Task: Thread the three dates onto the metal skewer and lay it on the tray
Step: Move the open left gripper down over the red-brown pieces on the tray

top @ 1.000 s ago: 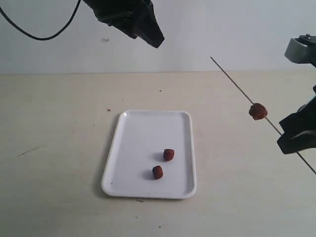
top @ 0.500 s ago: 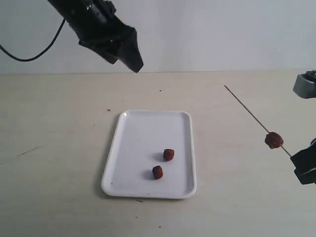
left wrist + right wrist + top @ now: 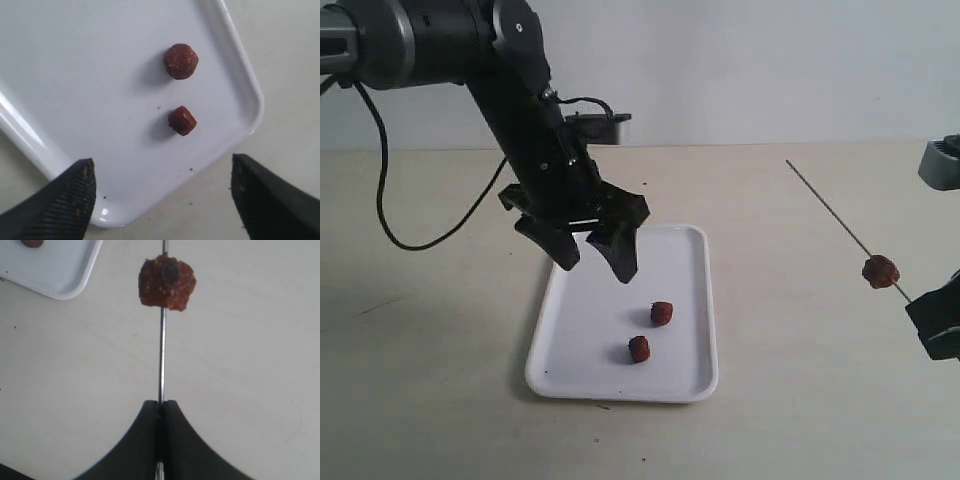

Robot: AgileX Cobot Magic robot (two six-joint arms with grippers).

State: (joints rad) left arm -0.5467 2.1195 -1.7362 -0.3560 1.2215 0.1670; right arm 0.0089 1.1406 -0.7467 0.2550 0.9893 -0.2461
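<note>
Right hand (image 3: 160,404), largely cut off at right, clamps the metal skewer (image 3: 161,355), one date (image 3: 166,283) threaded; left hand (image 3: 598,270), spread apart, hangs apparently above the tray (image 3: 580,330).

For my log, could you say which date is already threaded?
The wrinkled reddish date on the thin grey metal skewer; the others lie on the white tray.

the tray (image 3: 582,330) is plain white on a pale beige table (image 3: 430,380). the upper date (image 3: 662,313), lower date (image 3: 639,349) and skewered date (image 3: 880,271) are mottled red-brown. the skewer (image 3: 825,205) is grey; the left gripper (image 3: 598,270) and right gripper (image 3: 161,407) are black.
</note>
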